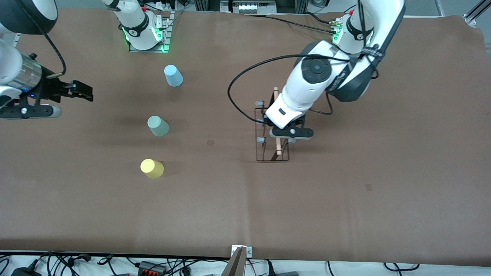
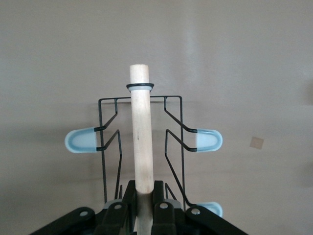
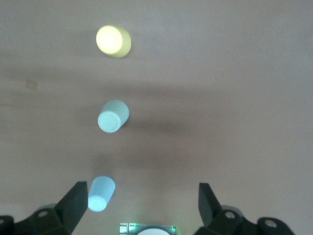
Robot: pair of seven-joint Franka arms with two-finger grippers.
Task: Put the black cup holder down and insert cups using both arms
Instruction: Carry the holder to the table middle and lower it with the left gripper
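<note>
The black cup holder [image 1: 279, 147] stands upright near the table's middle, toward the left arm's end. My left gripper [image 1: 283, 134] is shut on its wooden rod handle [image 2: 141, 142], fingers on either side of the rod. Pale capped pegs [image 2: 81, 141] stick out at the sides. I cannot tell whether its base touches the cloth. Three cups stand upside down in a row toward the right arm's end: light blue [image 1: 173, 75], mint green [image 1: 157, 125] and yellow [image 1: 152, 168]. My right gripper [image 1: 82, 91] is open and empty, up in the air, with the cups [image 3: 112, 116] in view below it.
The brown cloth [image 1: 345, 199] covers the table. The arms' green-lit bases [image 1: 145, 36] stand along the edge farthest from the front camera. A black cable [image 1: 234, 99] loops from the left arm over the cloth. Loose cables [image 1: 153, 264] lie along the nearest edge.
</note>
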